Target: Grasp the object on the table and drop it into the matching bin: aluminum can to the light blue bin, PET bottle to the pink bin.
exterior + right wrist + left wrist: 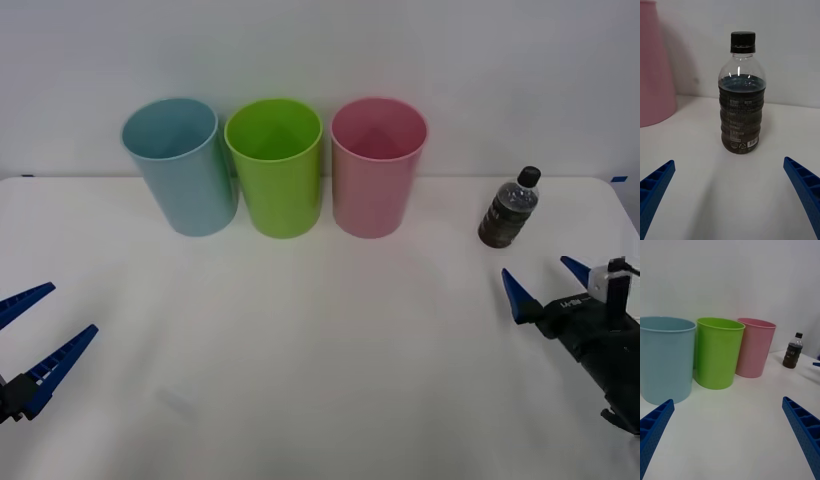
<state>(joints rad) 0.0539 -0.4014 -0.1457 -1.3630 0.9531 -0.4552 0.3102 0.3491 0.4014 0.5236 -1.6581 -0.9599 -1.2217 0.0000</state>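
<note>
white table (300, 340) | PET bottle (509, 208) upright near right edge | right gripper (546, 281) jaws apart

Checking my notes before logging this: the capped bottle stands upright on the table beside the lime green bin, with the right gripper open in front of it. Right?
Not quite. The front view shows the bottle standing nearest the pink bin, not the lime green bin. It is upright, capped, and the right gripper is open before it.

surface (300, 380): white, flat | far edge, in a row: light blue bin (180, 165), green bin (275, 165), pink bin (378, 165) | bottle (509, 207): upright, right of pink bin, apart
</note>
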